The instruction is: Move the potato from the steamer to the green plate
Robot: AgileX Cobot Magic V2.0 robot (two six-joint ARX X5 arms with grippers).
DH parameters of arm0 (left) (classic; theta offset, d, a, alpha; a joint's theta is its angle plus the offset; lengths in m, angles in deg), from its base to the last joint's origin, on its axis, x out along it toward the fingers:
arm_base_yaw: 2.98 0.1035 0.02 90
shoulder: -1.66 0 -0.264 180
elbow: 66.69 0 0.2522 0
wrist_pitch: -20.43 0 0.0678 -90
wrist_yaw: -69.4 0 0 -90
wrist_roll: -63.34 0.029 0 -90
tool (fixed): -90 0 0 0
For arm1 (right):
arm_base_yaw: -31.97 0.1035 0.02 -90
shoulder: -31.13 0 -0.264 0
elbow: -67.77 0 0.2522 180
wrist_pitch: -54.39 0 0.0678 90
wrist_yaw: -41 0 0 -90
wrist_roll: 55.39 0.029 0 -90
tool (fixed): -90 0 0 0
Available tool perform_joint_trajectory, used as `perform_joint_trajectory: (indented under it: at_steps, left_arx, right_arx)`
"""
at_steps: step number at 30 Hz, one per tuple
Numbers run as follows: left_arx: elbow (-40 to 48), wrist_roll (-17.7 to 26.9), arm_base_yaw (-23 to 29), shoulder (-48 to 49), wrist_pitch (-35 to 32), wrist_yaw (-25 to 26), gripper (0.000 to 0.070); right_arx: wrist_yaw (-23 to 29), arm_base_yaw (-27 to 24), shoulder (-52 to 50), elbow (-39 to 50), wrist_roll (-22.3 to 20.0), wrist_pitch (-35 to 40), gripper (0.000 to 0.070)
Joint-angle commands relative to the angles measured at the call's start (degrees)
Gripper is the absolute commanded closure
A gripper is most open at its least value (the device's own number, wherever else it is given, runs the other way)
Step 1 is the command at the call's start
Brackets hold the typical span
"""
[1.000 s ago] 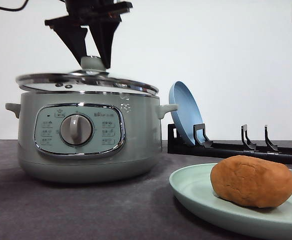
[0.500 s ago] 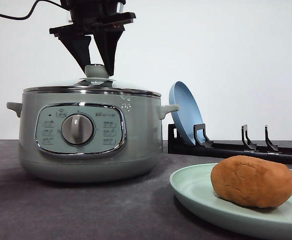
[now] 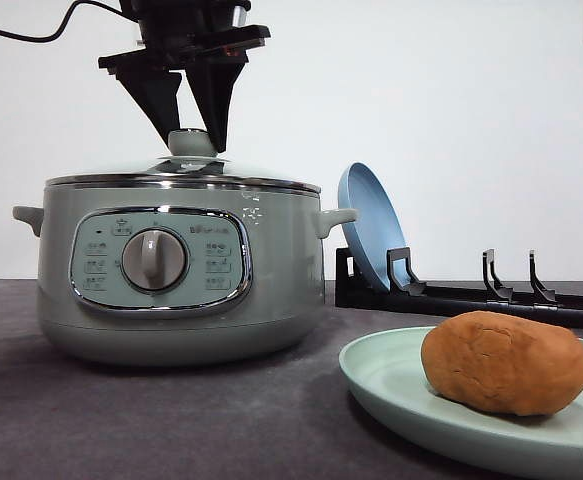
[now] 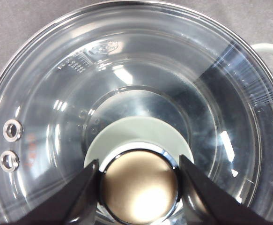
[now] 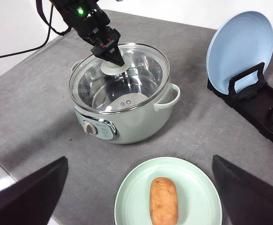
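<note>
Already, potato (image 3: 505,362) lies on green plate (image 3: 391,380).

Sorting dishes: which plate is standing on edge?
The blue plate, propped upright in the black rack; the green plate lies flat under the potato.

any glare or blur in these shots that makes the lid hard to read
Left wrist view: streaky white reflections cross the glass lid, and the metal cap of the knob is blown out by a bright hotspot and looks soft. Front view: sharp overall, with only small highlights on the steamer. Right wrist view: the right end effector fingers are dark, blurred wedges at the corners; the potato stays clear.
</note>
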Motion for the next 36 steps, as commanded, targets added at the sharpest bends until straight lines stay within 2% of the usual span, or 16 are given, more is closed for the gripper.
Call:
perform_joint_trajectory:
  at_steps: [1,16,25,27,29,32,34,36]
  left_arx:
    - [-0.39,2.04,-0.55,-3.01,2.37,-0.22,0.0697]
    - [-0.41,5.66,-0.55,-3.01,1.95,-3.12,0.0697]
    - [-0.41,6.04,-0.55,-3.01,1.65,-3.14,0.0692]
    - [-0.41,5.83,-0.55,-3.01,1.66,-3.14,0.0634]
    - [-0.42,5.55,-0.55,-3.01,1.65,-3.14,0.0511]
    - [-0.80,5.14,-0.55,-2.91,1.59,-3.14,0.0283]
    - [-0.97,4.84,-0.55,-2.57,1.39,-3.14,0.0173]
    - [-1.11,4.75,-0.55,-1.99,1.38,-3.14,0.0105]
  right_arx:
    - [0.23,0.24,0.31,-0.66,-0.65,0.90,0.0078]
    - [0.24,0.24,0.31,-0.66,-0.68,1.38,0.0078]
    - [0.22,0.24,0.31,-0.66,-0.66,1.36,0.0078]
    - [0.22,0.24,0.31,-0.66,-0.66,1.35,0.0078]
    - [0.22,0.24,0.31,-0.66,-0.66,1.34,0.0078]
    - [0.22,0.24,0.31,-0.66,-0.66,1.34,0.0078]
    - [0.22,0.24,0.31,-0.66,-0.66,1.34,0.0078]
    - [0.22,0.24,0.31,-0.66,-0.66,1.34,0.0078]
